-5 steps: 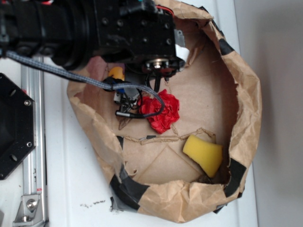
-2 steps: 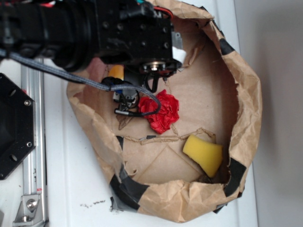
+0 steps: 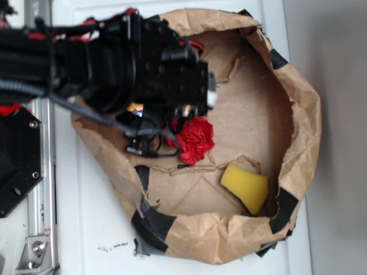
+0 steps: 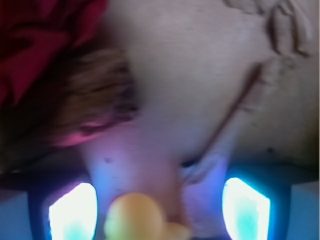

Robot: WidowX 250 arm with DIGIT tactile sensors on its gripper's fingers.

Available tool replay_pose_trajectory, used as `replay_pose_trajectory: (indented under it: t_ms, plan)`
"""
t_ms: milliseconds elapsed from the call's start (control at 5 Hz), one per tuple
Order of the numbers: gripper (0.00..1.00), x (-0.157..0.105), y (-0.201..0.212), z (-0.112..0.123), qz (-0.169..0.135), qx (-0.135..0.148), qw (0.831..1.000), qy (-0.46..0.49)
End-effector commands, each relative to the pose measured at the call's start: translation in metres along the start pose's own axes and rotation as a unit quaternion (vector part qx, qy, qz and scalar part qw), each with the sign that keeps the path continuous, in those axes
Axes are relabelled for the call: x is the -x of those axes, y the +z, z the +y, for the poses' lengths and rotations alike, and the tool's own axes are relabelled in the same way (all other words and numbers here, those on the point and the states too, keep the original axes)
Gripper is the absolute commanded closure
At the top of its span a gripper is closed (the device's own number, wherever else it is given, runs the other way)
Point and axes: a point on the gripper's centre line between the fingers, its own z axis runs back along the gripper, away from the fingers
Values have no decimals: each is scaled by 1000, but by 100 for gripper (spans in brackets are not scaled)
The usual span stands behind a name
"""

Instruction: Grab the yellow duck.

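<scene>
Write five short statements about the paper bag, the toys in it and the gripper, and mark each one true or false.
1. The yellow duck sits between the fingers in the wrist view. True.
2. The sponge lies against the red paper ball. False: bare bag floor separates them.
3. The gripper hangs outside the paper bag. False: it is inside the bag.
4. Black tape patches the bag's rim. True.
5. The sponge is blue. False: it is yellow.
</scene>
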Motion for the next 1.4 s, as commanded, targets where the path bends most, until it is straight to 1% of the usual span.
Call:
replay_pose_trajectory:
  t_ms: [0,200,800,1000,1200]
  plan:
    - [100,12,-5,-12,-12,29,999,27]
    - [100,12,-4,-12,-14,25,999,27]
    - [100,13,-6,0,-10,37,998,43]
    - [100,13,-2,5,-15,38,998,51]
    - [100,9,40,11,-60,40,994,77]
